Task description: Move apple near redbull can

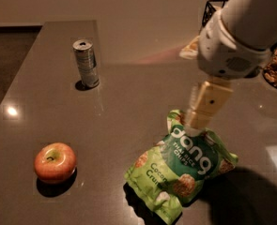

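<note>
white rounded arm, cream fingers, centre-right
</note>
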`<state>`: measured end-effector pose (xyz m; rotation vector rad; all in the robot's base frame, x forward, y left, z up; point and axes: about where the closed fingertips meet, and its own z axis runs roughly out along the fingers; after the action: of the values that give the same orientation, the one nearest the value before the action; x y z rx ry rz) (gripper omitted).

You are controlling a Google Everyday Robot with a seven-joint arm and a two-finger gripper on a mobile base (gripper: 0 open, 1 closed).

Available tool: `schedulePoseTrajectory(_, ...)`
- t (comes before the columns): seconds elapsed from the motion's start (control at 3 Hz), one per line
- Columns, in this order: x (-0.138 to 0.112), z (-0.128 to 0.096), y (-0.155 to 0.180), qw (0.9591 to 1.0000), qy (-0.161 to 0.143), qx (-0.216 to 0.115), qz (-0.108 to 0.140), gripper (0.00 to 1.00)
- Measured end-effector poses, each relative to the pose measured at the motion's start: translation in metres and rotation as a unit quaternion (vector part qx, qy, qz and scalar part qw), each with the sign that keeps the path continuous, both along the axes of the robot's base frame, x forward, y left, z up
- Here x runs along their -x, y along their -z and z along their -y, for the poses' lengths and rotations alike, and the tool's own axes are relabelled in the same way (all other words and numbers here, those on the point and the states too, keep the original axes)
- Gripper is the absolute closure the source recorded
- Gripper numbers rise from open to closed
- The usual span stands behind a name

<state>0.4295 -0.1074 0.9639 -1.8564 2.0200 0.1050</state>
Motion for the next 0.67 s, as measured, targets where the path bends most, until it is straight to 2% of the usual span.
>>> schedulePoseTrajectory(0.33, 0.002, -0.041, -0.002, 0.9985, -0.025, -0.046, -0.018, 0.00)
schedulePoseTrajectory(0.67, 0.010, -0.090, 0.001, 0.9935, -0.060, -0.091, -0.035, 0.00)
